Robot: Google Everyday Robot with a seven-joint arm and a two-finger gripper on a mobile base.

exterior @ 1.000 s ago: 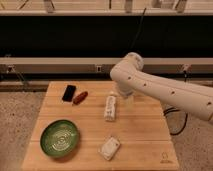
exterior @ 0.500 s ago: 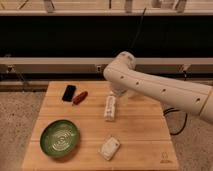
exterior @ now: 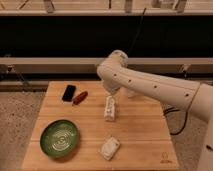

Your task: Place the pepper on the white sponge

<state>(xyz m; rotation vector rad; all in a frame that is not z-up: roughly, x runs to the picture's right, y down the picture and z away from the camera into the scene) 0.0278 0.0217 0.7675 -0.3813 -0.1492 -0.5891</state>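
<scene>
Since a second ago the arm (exterior: 150,87) has swung a little to the left across the back of the table (exterior: 145,135), so its rounded joint now sits closer to the middle of the rear edge. Nothing on the table has shifted in that time.

From my seat, the gripper (exterior: 112,91) hangs at the lower end of that joint, over the rear middle of the table and just above the far end of the white packet (exterior: 110,108). Most of it is tucked under the arm's own bulk. Its jaws stand spread wide, and I see nothing between them.

The pepper (exterior: 80,97) lies flat on the wood near the back left corner, dark red and glossy, angled slightly. It sits just beside the black phone (exterior: 69,93), which lies to its left; I cannot tell whether the two touch. The pepper is well to the left of the gripper and not in contact with it.

The white sponge (exterior: 109,147) rests near the front edge, roughly in the middle, turned a little askew, with its top bare. It lies in front of the packet and apart from it. A green plate (exterior: 60,138) with ringed ridges sits at the front left, near the sponge but clear of it.
</scene>
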